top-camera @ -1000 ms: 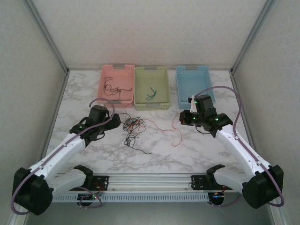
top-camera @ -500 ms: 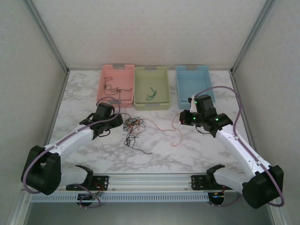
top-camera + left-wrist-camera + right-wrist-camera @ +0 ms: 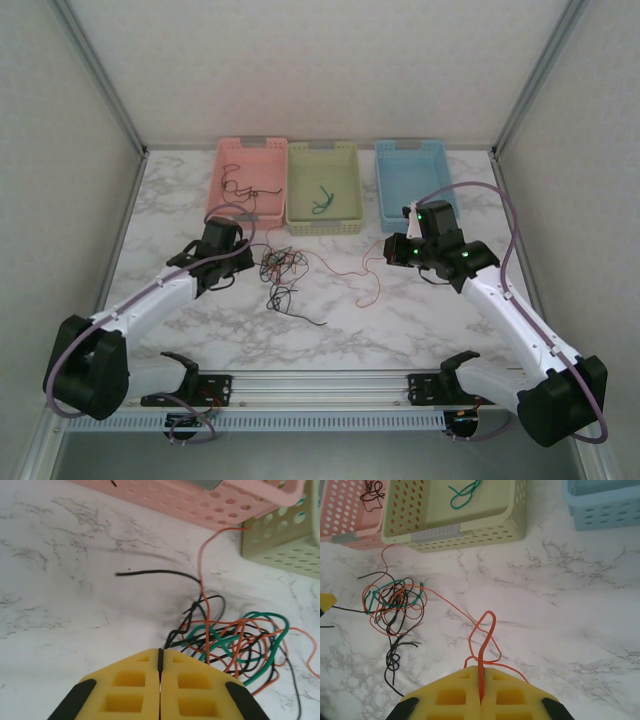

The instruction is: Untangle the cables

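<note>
Since a second ago the left arm has stretched forward, and the left hand point(image 3: 250, 262) point(image 3: 160, 652), wide then, is now pinched tight on a black cable point(image 3: 172, 636) at the tangle's edge. The right hand point(image 3: 392, 250) point(image 3: 481, 670) grips a red cable point(image 3: 485, 630). The cables point(image 3: 280, 268) lie knotted on the surface point(image 3: 420, 310), near the pink basket point(image 3: 250, 145).

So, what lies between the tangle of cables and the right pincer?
One orange cable, looping over bare table from the tangle to the right pincer, which is shut on it. The right wrist view shows this clearly.
</note>
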Controlling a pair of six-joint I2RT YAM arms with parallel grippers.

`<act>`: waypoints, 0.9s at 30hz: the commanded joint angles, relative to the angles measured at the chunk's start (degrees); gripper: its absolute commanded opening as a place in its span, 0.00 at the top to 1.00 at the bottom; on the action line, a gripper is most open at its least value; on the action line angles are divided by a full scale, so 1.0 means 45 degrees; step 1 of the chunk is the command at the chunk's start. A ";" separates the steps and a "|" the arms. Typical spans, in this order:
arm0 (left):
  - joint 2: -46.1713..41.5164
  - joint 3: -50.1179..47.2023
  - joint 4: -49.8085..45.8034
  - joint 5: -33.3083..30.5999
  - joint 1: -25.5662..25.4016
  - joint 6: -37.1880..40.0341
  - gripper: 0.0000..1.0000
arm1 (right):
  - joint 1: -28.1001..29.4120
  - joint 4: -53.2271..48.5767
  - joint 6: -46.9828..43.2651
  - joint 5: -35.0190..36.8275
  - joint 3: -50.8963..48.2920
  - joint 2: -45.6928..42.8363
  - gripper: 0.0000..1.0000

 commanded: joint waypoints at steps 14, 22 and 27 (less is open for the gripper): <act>-0.4134 0.3900 -0.6737 -0.3894 0.0112 0.0914 1.00 | -0.0101 -0.2279 -0.2101 0.3379 0.3661 0.0015 1.00; -0.5026 0.5599 -0.9056 -0.5580 0.0112 0.1864 1.00 | -0.0816 -0.3805 -0.3183 0.8618 0.4954 0.0362 1.00; -0.5164 0.6413 -0.9947 -0.7132 0.0129 0.2638 1.00 | -0.1641 -0.4008 -0.3435 1.1095 0.5093 0.0332 1.00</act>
